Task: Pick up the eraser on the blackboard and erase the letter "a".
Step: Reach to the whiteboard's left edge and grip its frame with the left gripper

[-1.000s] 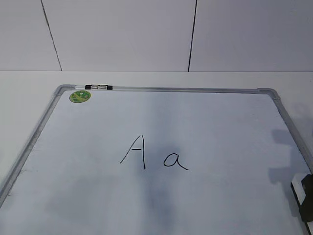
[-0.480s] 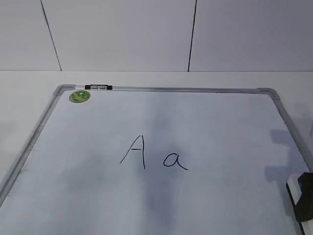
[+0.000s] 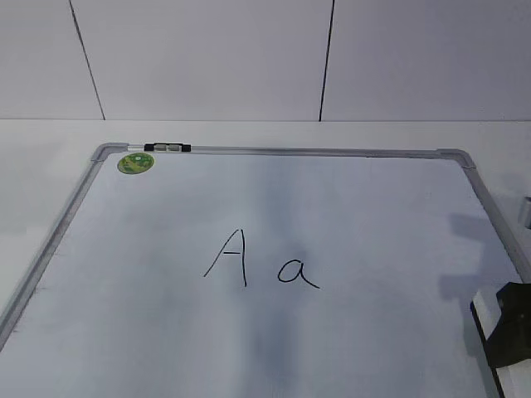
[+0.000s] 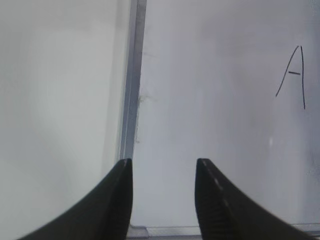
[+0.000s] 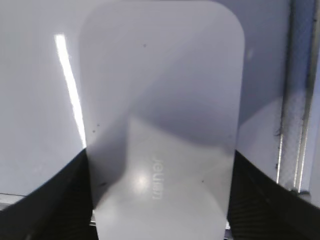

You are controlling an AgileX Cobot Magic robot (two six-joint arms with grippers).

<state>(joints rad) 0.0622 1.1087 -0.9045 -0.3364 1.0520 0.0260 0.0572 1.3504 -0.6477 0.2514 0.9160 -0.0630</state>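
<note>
- Holding the eraser between the two dark fingers of the right gripper, jaws set wide and pinching its long sides, by the look of the right wrist view.
- Showing in the exterior view only as a dark shape with a white edge at the lower right, the right gripper sitting over the near right corner of the blackboard, just inside the grey frame.
- Hanging idle: the left gripper, jaws spread and holding nothing, over the left frame rail near the capital "A".
- Sitting near the middle of the blackboard, well apart from the eraser: the letter "a", just right of the capital "A".
- Judging the step in hand: carrying the eraser leftward to the small letter.
- Doing it well will mean: keeping the felt side flat, landing right on the loop and tail, rubbing in short strokes, and stopping short of the capital letter.
- Reading on the eraser top: faint grey lettering, too blurred to make out.
- Noting a round green sticker at the far left corner, its print too small to read.
</note>
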